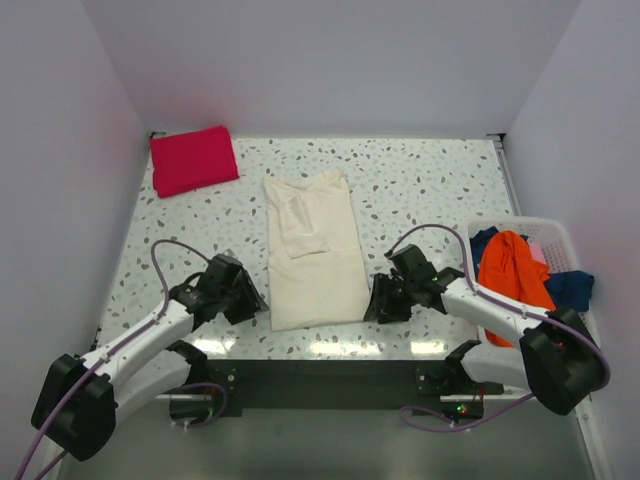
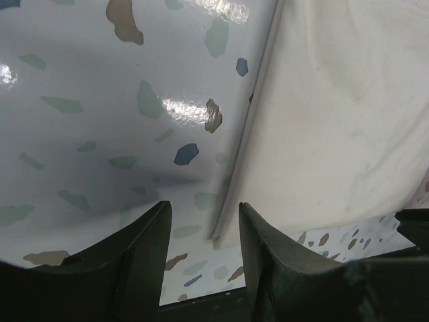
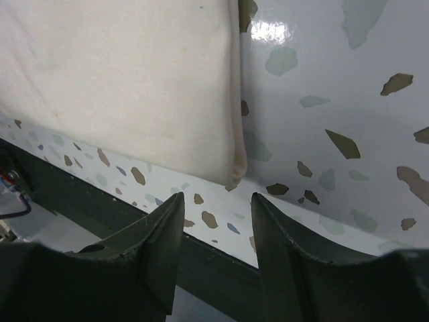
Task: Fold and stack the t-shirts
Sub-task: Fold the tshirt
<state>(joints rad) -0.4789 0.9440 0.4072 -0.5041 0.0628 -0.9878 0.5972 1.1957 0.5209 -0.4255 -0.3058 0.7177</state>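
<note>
A cream t-shirt (image 1: pixel 312 250) lies folded into a long strip in the middle of the speckled table (image 1: pixel 420 190). A red t-shirt (image 1: pixel 193 158) sits folded at the back left corner. My left gripper (image 1: pixel 252 298) rests at the cream shirt's near left corner, open, nothing between its fingers; the shirt's edge (image 2: pixel 255 134) runs just ahead of my left gripper (image 2: pixel 204 205). My right gripper (image 1: pixel 378 302) stands open at the near right corner, and that corner (image 3: pixel 234 176) lies just beyond my right gripper (image 3: pixel 216 196). Orange (image 1: pixel 512 268) and blue (image 1: pixel 570 288) t-shirts lie in the basket.
A white basket (image 1: pixel 548 232) stands at the right edge of the table. White walls close in the back and both sides. The table's dark front rail (image 3: pixel 221 268) runs just on the near side of the right gripper.
</note>
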